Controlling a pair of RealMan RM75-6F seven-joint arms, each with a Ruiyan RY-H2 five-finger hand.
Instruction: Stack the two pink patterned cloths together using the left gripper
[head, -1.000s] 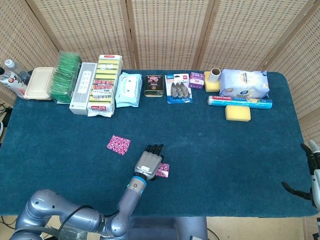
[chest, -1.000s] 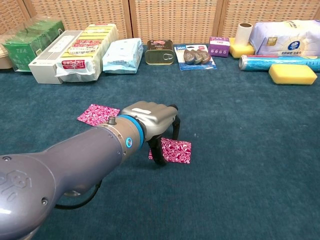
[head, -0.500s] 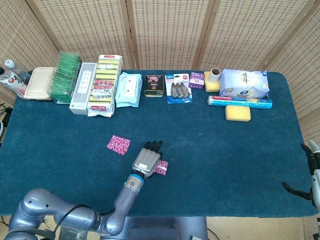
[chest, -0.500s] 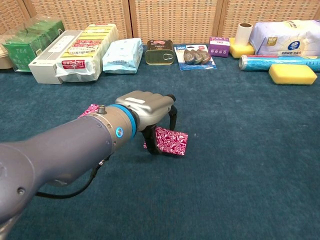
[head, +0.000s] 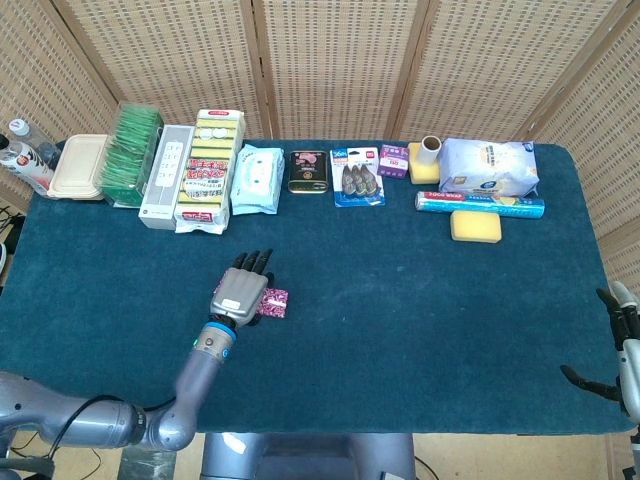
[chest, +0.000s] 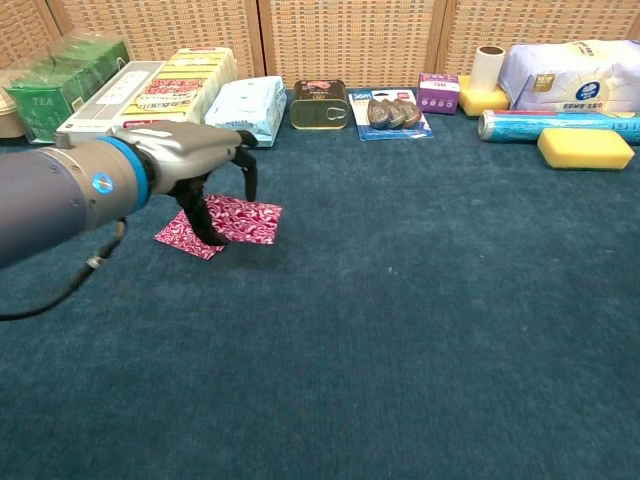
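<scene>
Pink cloth (chest: 247, 219) in left hand (chest: 190, 160) overlaps second cloth (chest: 185, 237).

Back edge of the blue-carpeted counter (head: 420, 300), left to right: beige lidded container (head: 78, 166), green tea packs (head: 130, 152), white power strip box (head: 165, 175), sponge multipack (head: 210, 168), wet wipes (head: 256, 179), tin can (head: 308, 171), blister pack (head: 357, 177), purple box (head: 393, 159), paper roll (head: 430, 149), white bag (head: 488, 167), blue foil roll (head: 480, 205), yellow sponge (head: 475, 227).
</scene>
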